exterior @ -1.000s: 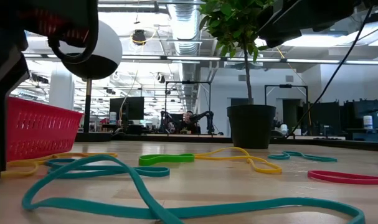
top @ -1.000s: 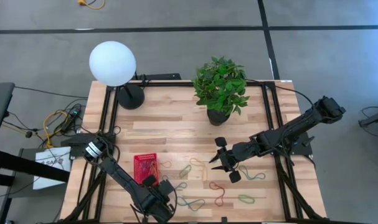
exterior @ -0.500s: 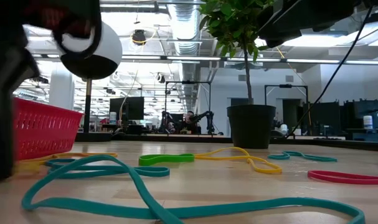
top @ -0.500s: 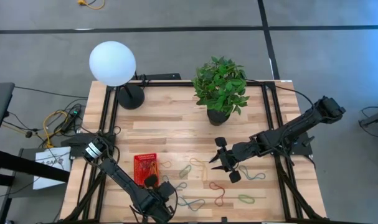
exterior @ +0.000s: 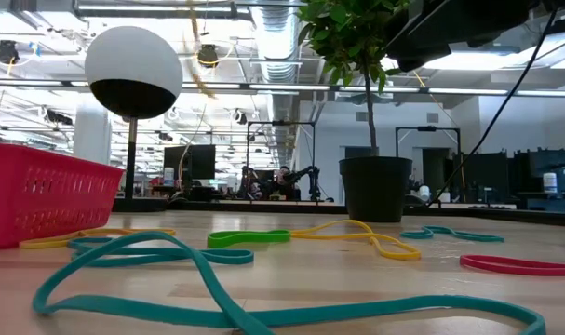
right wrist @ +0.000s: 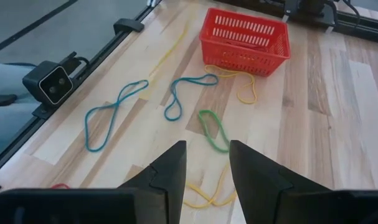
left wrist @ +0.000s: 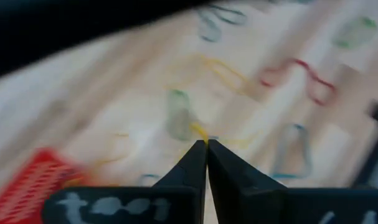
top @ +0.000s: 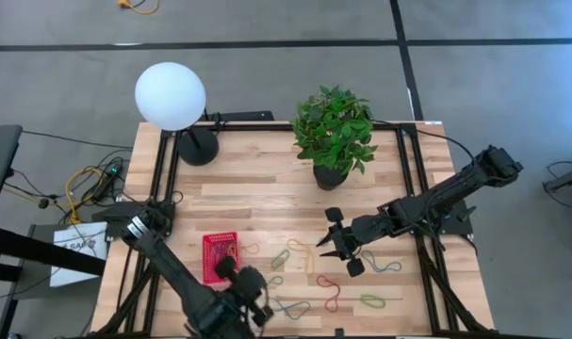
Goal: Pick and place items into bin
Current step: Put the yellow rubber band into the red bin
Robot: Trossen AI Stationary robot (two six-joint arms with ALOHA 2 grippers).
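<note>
Left gripper (left wrist: 205, 144) has just snapped together on a yellow band (left wrist: 198, 130) and lifted clear of the counter (top: 267, 202), right beside the red basket (top: 218, 256); drop-off looks next. Right gripper (right wrist: 205, 149) waits apart, past the green band (right wrist: 212, 129).

The red mesh-sided bin (top: 219, 255) sits upright in the lower left of the high view, with what look like a few thin bands inside it. Loose loops lie flat to its right: a green one (top: 281, 258), a twisted yellow one (top: 302, 254), a red figure-eight (top: 329, 291), a teal loop (top: 293, 307), and another green loop (top: 372, 301) at lower right.
</note>
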